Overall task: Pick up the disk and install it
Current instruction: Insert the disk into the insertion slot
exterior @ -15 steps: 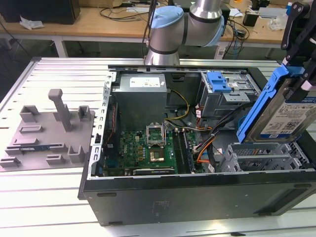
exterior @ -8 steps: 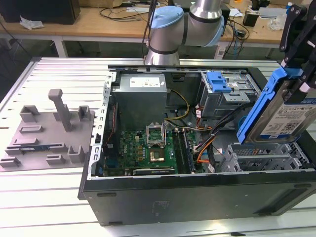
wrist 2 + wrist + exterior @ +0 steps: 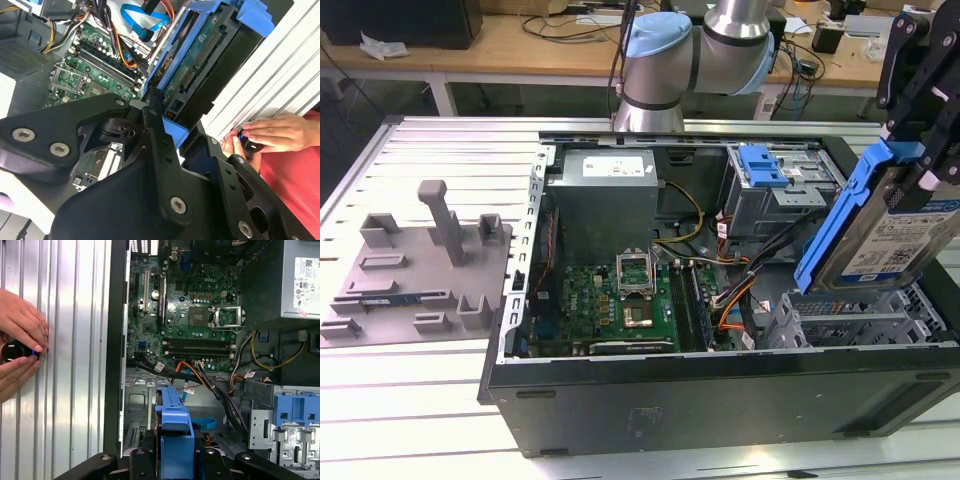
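Observation:
The disk [image 3: 892, 238], a silver drive with a white-and-blue label in a blue carrier bracket [image 3: 842, 210], hangs tilted on edge at the exterior view's right. My gripper [image 3: 920, 172] holds it from above with black fingers [image 3: 159, 131]. It sits just over the empty grey metal bay [image 3: 850, 322] at the front right corner of the open computer case. In the second wrist view the disk's green circuit side [image 3: 210, 57] shows. In the first wrist view its blue bracket edge [image 3: 175, 432] points toward the case interior.
The open case holds a motherboard [image 3: 620, 295], a power supply [image 3: 610, 190], loose cables [image 3: 740, 290] and a drive cage with a blue latch [image 3: 765, 165]. A grey fixture [image 3: 420, 265] lies on the ridged table. A person's hands [image 3: 20, 335] hold a small black knob beside the case.

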